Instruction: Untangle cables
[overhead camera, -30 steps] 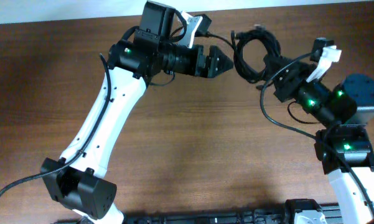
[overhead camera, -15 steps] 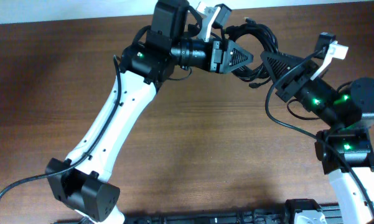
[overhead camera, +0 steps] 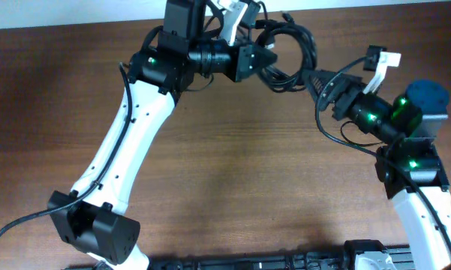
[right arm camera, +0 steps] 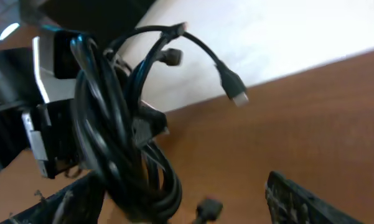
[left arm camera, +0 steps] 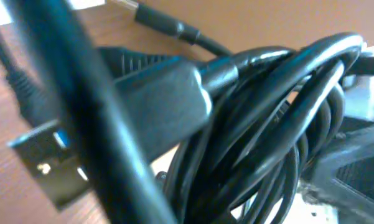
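Wood-grain table is filling the overhead view, and the cables are hanging bunched in one black loop near its far edge, seemingly lifted off it. On their left side the left gripper is pinching them, jaws closed on the strands. Just beside them the right gripper is hovering with its jaws spread wide. They are looking light, limp and slick, so I am judging that a loose plug end is offering a surer hold than the packed middle. Left wrist view is showing a silver USB plug up close. Right wrist view is showing a free end dangling outward, which overhead is barely revealing.
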{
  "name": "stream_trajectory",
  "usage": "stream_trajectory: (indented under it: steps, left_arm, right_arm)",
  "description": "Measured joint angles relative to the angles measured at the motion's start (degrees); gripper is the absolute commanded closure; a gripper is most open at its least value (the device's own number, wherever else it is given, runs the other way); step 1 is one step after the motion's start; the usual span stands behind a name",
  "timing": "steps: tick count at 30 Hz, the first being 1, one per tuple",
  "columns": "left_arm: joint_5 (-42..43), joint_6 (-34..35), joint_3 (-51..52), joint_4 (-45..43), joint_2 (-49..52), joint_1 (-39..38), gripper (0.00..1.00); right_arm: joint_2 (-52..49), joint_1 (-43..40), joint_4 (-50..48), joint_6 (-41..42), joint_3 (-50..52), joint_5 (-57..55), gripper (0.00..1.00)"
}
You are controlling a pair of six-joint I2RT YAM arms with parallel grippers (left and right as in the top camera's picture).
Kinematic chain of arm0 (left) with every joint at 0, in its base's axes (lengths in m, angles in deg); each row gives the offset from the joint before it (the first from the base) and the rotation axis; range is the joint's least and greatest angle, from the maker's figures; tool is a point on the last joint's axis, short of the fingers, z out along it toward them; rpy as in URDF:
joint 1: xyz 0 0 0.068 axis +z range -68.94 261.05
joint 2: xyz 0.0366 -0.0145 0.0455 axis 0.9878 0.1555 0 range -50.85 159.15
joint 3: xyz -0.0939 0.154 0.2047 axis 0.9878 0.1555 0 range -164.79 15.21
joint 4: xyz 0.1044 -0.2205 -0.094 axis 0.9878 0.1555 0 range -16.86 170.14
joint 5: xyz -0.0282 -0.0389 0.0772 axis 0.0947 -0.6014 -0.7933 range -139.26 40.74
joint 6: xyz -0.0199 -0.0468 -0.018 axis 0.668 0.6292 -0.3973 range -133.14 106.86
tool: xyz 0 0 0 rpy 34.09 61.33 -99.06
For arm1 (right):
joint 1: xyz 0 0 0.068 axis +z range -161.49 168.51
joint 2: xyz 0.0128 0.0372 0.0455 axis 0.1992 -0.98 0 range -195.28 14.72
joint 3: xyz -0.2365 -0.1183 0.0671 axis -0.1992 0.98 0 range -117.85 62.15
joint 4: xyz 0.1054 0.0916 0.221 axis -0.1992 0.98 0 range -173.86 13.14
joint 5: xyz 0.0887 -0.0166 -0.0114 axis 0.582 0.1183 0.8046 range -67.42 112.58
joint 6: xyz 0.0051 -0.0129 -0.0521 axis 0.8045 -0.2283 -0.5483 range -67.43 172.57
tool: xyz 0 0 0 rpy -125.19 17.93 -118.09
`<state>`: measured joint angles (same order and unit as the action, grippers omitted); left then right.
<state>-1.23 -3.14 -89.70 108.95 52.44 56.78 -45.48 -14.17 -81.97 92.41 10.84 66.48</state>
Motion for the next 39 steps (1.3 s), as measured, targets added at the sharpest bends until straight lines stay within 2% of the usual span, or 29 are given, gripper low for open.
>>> stream_trajectory:
  steps: [5, 7, 9, 22, 39]
  left_arm:
    - [-13.07, -5.49, 0.02, 5.62, 0.00, 0.04, 1.00]
    - [-15.56, -7.48, 0.02, 5.66, 0.00, 0.04, 1.00]
    - [-16.81, -8.11, 0.00, 5.64, 0.00, 0.04, 1.00]
    - [-18.10, -8.94, 0.02, 5.66, 0.00, 0.04, 1.00]
    - [-18.10, -8.94, 0.02, 5.53, 0.00, 0.04, 1.00]
  right_arm:
    - [-1.68, 0.00, 7.19, -4.90, -0.02, -0.02, 0.09]
    - [-2.01, 0.00, 9.07, -6.54, -0.02, -0.09, 0.08]
    - [-2.34, 0.00, 9.31, -7.61, -0.02, -0.07, 0.01]
    - [-7.45, 0.00, 9.33, -8.74, -0.02, -0.09, 0.01]
    - [-23.47, 0.00, 9.33, -8.79, -0.02, -0.09, 0.01]
